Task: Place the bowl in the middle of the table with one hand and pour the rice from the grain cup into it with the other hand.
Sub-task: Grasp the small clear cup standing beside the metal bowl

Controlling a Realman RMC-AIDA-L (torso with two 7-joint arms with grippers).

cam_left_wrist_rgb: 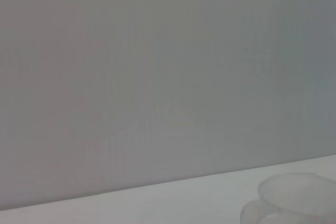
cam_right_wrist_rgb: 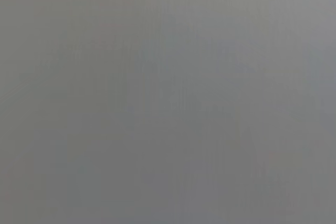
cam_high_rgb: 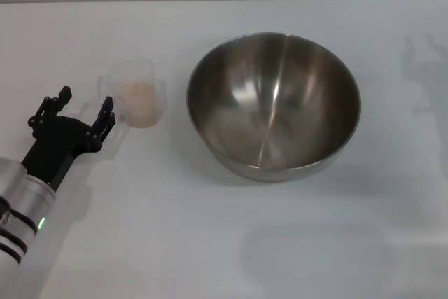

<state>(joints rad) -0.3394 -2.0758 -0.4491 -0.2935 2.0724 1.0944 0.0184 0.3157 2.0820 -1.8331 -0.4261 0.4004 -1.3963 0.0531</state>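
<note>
A: So, from the head view, where does everything sit?

B: The bowl (cam_high_rgb: 274,105) stands upright and empty near the middle of the surface (cam_high_rgb: 210,243). The grain cup (cam_high_rgb: 137,93) is just to its left, apart from it, with the rice (cam_high_rgb: 137,96) heaped inside. The left gripper (cam_high_rgb: 85,113) is at the cup's left and near side with its fingers spread and released — nothing held yet, one fingertip close to the cup wall.

A: And the step?

B: I'd judge it to be the grasp on the cup. Done well, it means centring the cup between the fingers before closing, so the light plastic isn't nudged over, then keeping it level until it is above the bowl.

A: The left wrist view?

B: Mostly blank wall, with the cup's rim (cam_left_wrist_rgb: 296,195) at one corner on the surface — so the approach looks off-centre to me.

A: The right wrist view?

B: Only plain grey. The right gripper is partly open.
</note>
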